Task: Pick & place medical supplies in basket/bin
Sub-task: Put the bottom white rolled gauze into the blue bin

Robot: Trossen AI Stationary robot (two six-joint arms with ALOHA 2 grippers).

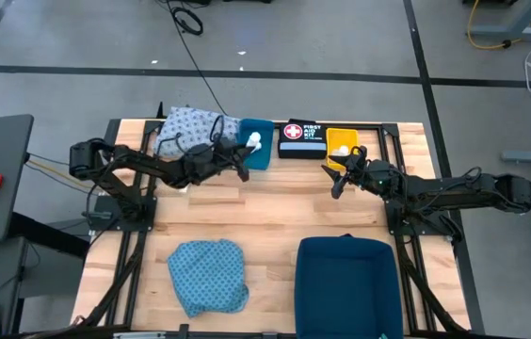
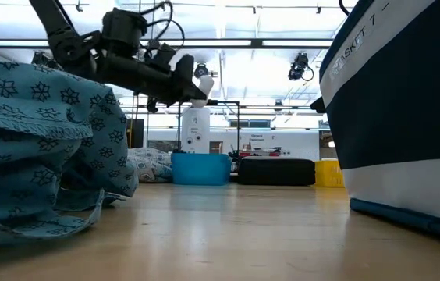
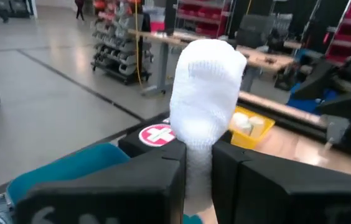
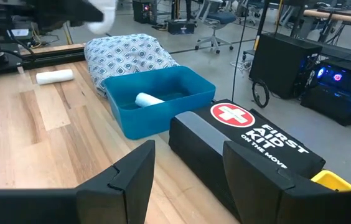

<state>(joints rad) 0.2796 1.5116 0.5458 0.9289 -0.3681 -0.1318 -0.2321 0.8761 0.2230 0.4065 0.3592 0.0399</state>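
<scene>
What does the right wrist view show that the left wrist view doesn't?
Only the right wrist view: a white roll lying inside the blue bin, another loose roll on the table, and the whitish-blue cloth. Both: the left hand shut on a white roll, and the black first aid box.
</scene>
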